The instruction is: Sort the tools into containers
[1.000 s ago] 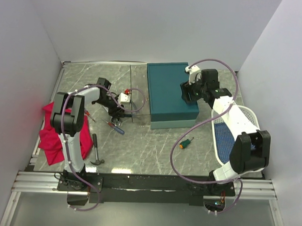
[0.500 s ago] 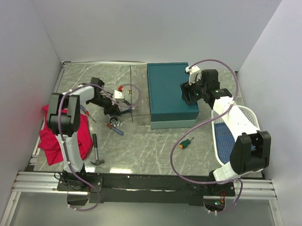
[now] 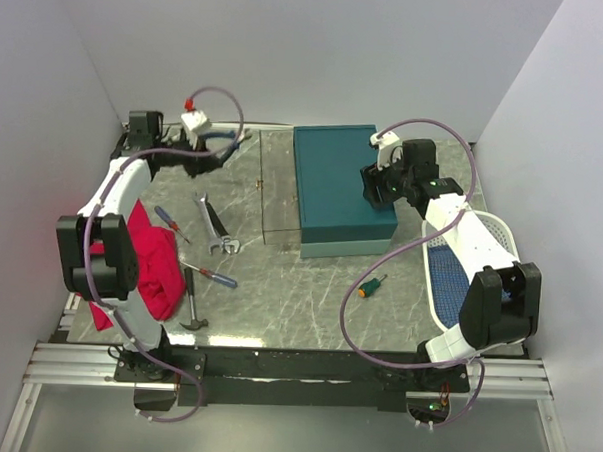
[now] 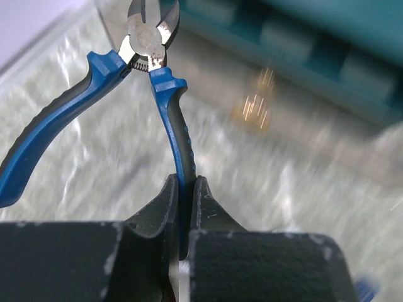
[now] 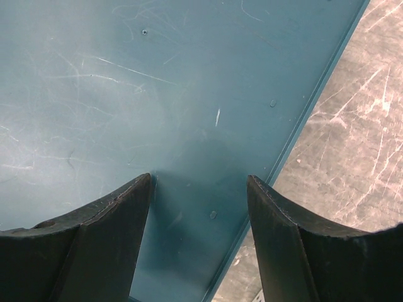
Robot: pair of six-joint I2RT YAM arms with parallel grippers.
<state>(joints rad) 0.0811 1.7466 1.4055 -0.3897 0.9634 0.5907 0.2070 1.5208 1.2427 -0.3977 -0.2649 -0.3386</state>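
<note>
My left gripper [image 3: 225, 143] is at the far back left, raised above the table. In the left wrist view it [image 4: 184, 182] is shut on one handle of the blue-handled pliers [image 4: 171, 113], which point away from the camera with the other handle splayed out to the left. My right gripper [image 5: 200, 182] is open and empty just above the right part of the closed lid of the teal box [image 5: 157, 82], near its edge [image 3: 338, 183]. The white basket [image 3: 496, 235] stands at the right.
On the table lie silver wrenches [image 3: 213, 225], a red-and-blue screwdriver [image 3: 211, 275], a second one [image 3: 168, 220], a small hammer [image 3: 190, 303] and a stubby orange-and-green screwdriver [image 3: 372, 286]. A red cloth [image 3: 149, 269] lies at the left, under the left arm.
My left arm has lifted off the middle of the table and swung to the far back left with the pliers. The wrenches and screwdriver it covered now show. The right arm has not moved.
</note>
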